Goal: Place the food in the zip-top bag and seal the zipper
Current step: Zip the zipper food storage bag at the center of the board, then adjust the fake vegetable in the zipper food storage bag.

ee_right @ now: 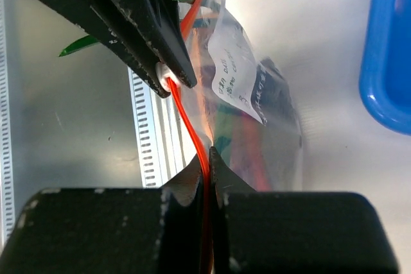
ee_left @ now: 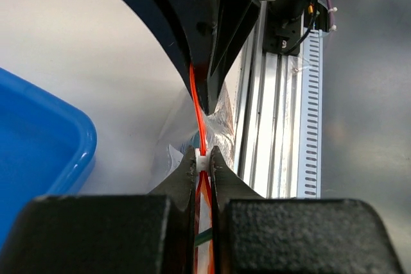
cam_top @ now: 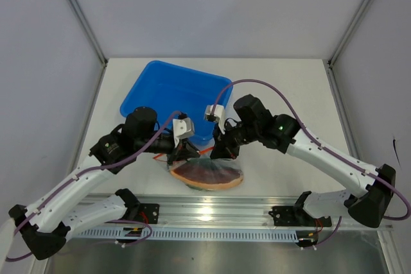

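Observation:
The clear zip-top bag point(cam_top: 207, 174) lies in front of the blue tray, between both grippers. Inside it the food shows as a purple-red and orange oval slice point(cam_top: 210, 178); in the right wrist view it is only blurred colours point(ee_right: 241, 136) behind the plastic. The orange-red zipper point(ee_left: 198, 104) runs taut between the two grippers. My left gripper point(ee_left: 203, 158) is shut on the zipper's white slider. My right gripper point(ee_right: 207, 158) is shut on the zipper point(ee_right: 186, 117) a short way along. A green sliver point(ee_right: 80, 44) sticks out beside the left fingers point(ee_right: 144, 30).
The blue tray point(cam_top: 173, 94) stands just behind the bag, its rim close to both wrists point(ee_left: 77, 139) point(ee_right: 385, 62). The aluminium rail point(cam_top: 212, 213) with the arm bases runs along the near edge, right beside the bag.

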